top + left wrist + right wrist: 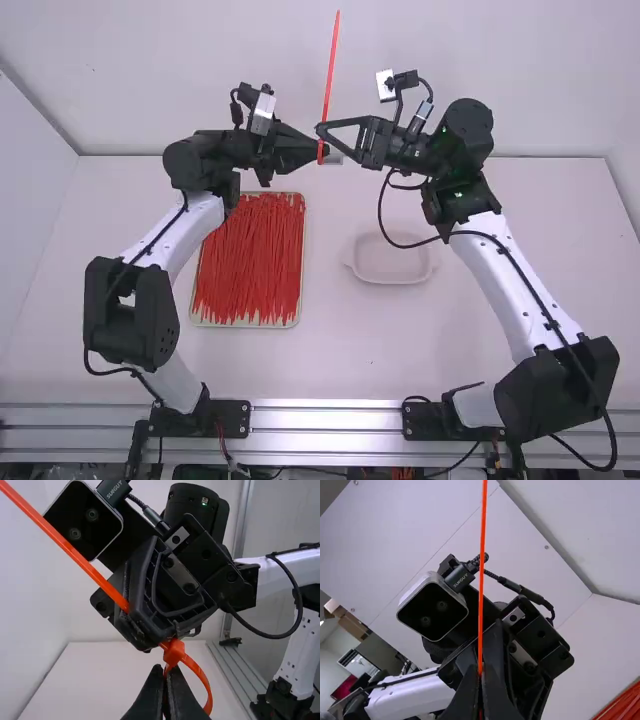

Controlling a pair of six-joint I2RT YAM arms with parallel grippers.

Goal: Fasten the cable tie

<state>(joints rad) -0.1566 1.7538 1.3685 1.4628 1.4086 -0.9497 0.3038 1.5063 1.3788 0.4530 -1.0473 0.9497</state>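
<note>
Altogether one white table (512,181) carries two arms, one tray, one dish and one raised tie. The left arm (165,240) and the right arm (510,290) both reach up over the far side of the table, and their tips meet in the air above it. Below them lies a single flat tray (250,325) heaped with red ties (250,260), too many to count. Just beside the tray, on the right arm's side, sits one shallow white dish (392,265).

The left gripper (312,152) and the right gripper (325,140) touch the same red cable tie (331,60), whose tail stands almost upright high above them.

The left wrist view adds what the high view hides: the left claw is pinched narrow just under the tie's head (173,652), and a small closed loop (199,676) curves down beside its fingers.

The right wrist view shows the right claw clamped tight on the straight strap, which runs up past the left arm's camera.
</note>
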